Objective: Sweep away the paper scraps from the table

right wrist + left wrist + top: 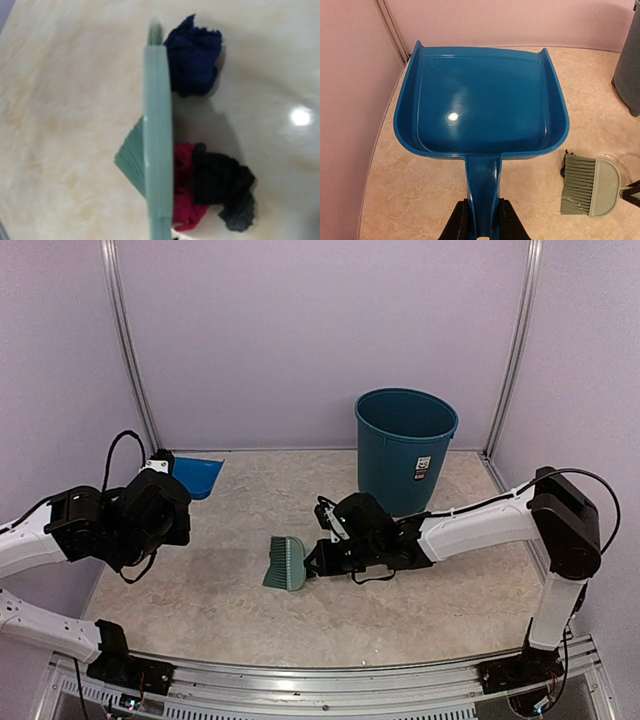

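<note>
The left hand is closed narrow on the handle of the blue dustpan. It holds the pan at the upper left of the top view, near the lilac wall. The pan's tray looks empty, and it sits well apart from the work, so it seems parked in waiting until there is a pile to receive.

The right hand reaches to the centre of the top view and carries the pale green hand brush by its handle. Its fingers are hidden, but the brush sits rigid in the wrist view, so I judge the grip firm. The bristles point down onto the beige surface.

The paper scraps show clearly only in the right wrist view. A navy one lies against the top end of the brush head, and a black one and a red one are bunched against its lower end. All are on the right side of the brush, which suits a stroke that gathers them together. In the top view the brush head appears to hide them. A teal bin stands behind the arm, likely the final drop point.
</note>
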Controlling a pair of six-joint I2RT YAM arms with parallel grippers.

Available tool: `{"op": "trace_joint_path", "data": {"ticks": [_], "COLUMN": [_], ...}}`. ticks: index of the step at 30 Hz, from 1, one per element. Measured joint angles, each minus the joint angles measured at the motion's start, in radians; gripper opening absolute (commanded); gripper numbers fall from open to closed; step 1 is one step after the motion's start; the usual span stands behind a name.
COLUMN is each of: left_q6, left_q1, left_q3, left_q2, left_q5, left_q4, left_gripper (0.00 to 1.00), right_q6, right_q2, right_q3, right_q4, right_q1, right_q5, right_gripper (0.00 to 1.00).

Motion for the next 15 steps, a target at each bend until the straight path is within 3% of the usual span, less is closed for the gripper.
{"op": "trace_joint_path", "data": {"ticks": [5,15], "left_q6": [0.047,0.108], "left_q1": [-0.012,-0.038], "left_q3": [-0.009,-0.049], "left_q2": [0.039,0.048], "left_q5": [0.072,0.241], "left_q4": [0.05,0.127], "left_gripper": [0.0,0.0], "right_q6": [-0.032,-0.248], "right_q2": [-0.06,-0.119], "right_q3": [-0.063,-0.027], "right_q4": [0.004,0.001], "right_q1": [-0.043,-0.048], "right_q5": [0.003,-0.046], "right_gripper": [0.0,0.0]}}
